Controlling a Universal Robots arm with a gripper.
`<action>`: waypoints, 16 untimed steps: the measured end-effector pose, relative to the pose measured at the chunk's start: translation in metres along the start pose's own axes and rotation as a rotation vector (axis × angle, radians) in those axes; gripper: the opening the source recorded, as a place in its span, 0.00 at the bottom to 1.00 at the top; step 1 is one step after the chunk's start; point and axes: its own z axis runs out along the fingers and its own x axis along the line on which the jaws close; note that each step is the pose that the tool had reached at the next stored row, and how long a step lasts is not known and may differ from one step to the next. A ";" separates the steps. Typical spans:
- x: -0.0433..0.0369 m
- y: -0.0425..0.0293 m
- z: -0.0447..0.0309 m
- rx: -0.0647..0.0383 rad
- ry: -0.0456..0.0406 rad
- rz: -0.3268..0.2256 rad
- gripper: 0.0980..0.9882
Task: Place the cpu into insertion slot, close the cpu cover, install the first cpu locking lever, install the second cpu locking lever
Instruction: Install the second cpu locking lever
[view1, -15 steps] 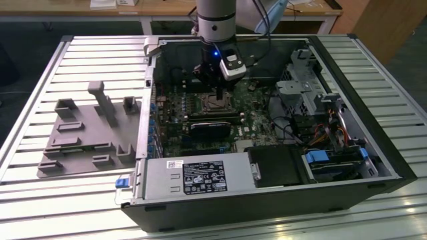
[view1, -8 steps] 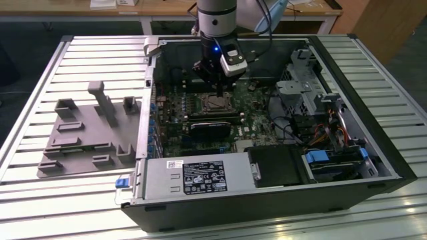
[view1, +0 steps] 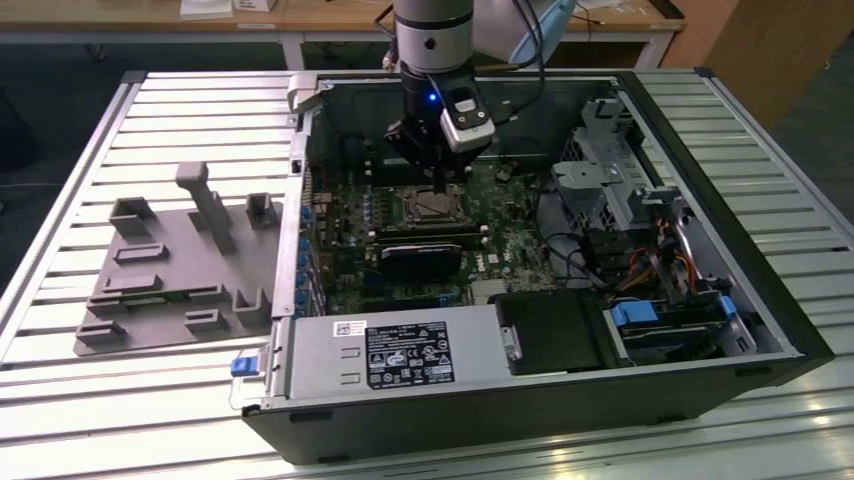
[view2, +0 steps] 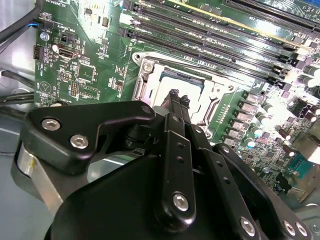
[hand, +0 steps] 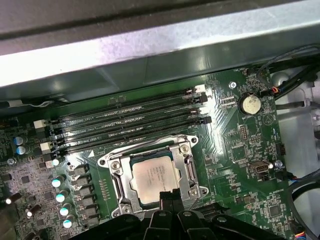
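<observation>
The cpu (hand: 155, 175), a pale silver square chip, lies flat in the insertion slot (hand: 193, 142) on the green board. The cpu cover (hand: 120, 176), a silvery frame with a window, lies down around the chip. My gripper (hand: 172, 196) hovers just above the socket's edge with its black fingertips (view2: 174, 95) pressed together and nothing between them. In the second wrist view the cpu (view2: 184, 80) shows just beyond the tips, inside the cpu cover (view2: 150, 82). In the exterior view the gripper (view1: 434, 182) hangs straight down over the insertion slot (view1: 434, 206) inside the open computer case.
Long black memory slots (hand: 130, 120) run beside the socket, toward the case wall (hand: 150, 45). A coin battery (hand: 250, 105) sits on the board. A black block (view1: 420, 258), a power supply (view1: 387, 355) and a drive cage (view1: 627, 190) fill the case. A grey fixture (view1: 174, 270) lies outside on the slatted table.
</observation>
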 end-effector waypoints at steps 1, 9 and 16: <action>0.0000 0.0000 0.0000 0.000 0.0000 0.000 0.00; -0.0003 -0.0009 -0.0001 -0.005 0.0012 0.000 0.00; -0.0031 -0.0128 0.0007 -0.005 0.0012 0.000 0.00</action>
